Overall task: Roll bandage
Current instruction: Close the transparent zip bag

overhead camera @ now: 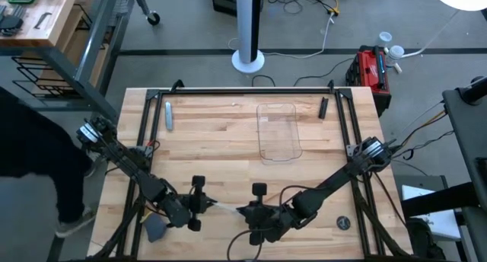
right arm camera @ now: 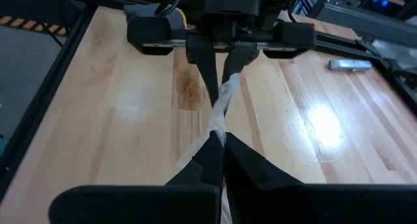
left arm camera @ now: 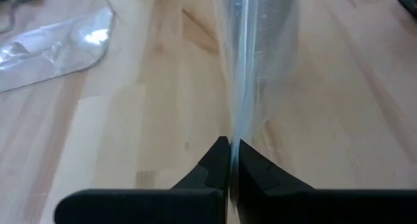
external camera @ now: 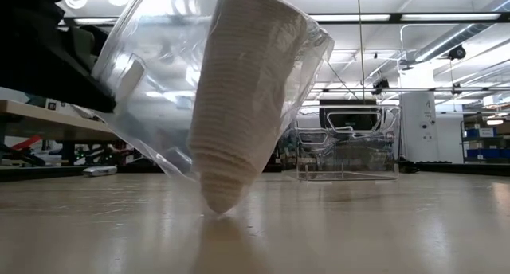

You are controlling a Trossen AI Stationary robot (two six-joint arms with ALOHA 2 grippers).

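Observation:
The bandage (external camera: 239, 99) is a whitish roll pushed out into a cone, narrow end down. It sits inside a clear plastic wrapper (external camera: 151, 91), and its tip (external camera: 218, 205) meets the table top. The wrapper (overhead camera: 224, 208) spans between my two grippers near the table's near edge. My left gripper (overhead camera: 204, 205) is shut on one end of it and my right gripper (overhead camera: 245, 211) on the other. The two grippers face each other. My left gripper pinches a thin edge of the clear wrapper (left arm camera: 234, 129) between its two fingertips, coming from the table's left. The wrapper runs straight away from the fingers, with the bandage (left arm camera: 277, 28) showing dimly inside it. My right gripper pinches the gathered, twisted end of the wrapper (right arm camera: 217, 125) between its fingertips, coming from the table's right. From there the plastic runs as a narrow strand to the left gripper's fingers (right arm camera: 210, 68) opposite.
A clear rectangular tray (overhead camera: 278, 131) stands at the table's far middle. A small grey object (overhead camera: 168, 115) lies far left and a black one (overhead camera: 323, 107) far right. A round piece (overhead camera: 344, 223) lies near right, and a grey-blue piece (overhead camera: 156, 230) under the left arm.

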